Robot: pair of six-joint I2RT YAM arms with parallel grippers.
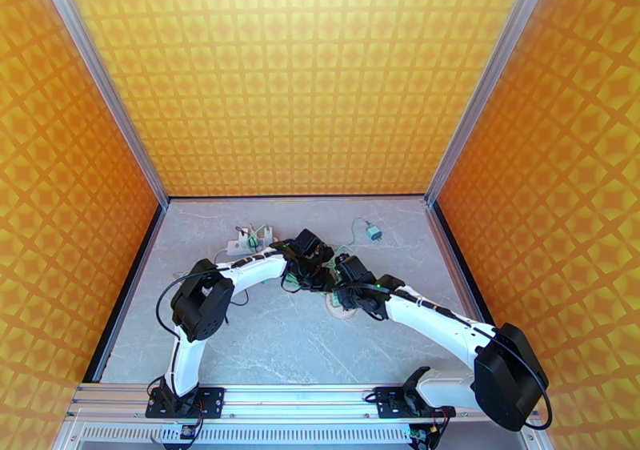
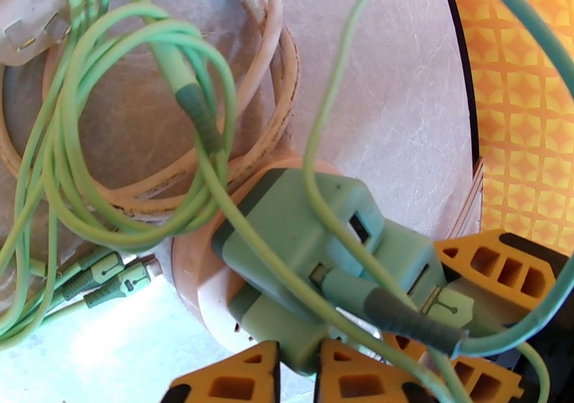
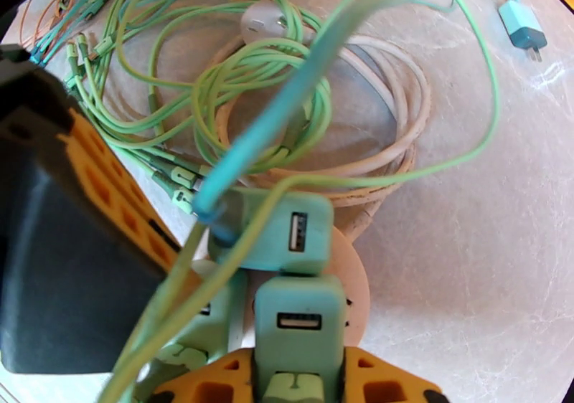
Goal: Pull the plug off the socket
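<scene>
Green plug (image 3: 298, 329) is clamped by right gripper (image 3: 298, 368), green adapter (image 2: 287, 247) pinched by left gripper (image 2: 298, 360), atop beige socket (image 2: 190, 275).

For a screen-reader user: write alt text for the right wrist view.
Orange fingers of the right gripper flank a green USB plug seated on a round socket base, a second green plug beside it. Behind lie tangled green and white cables on a marble table.
</scene>
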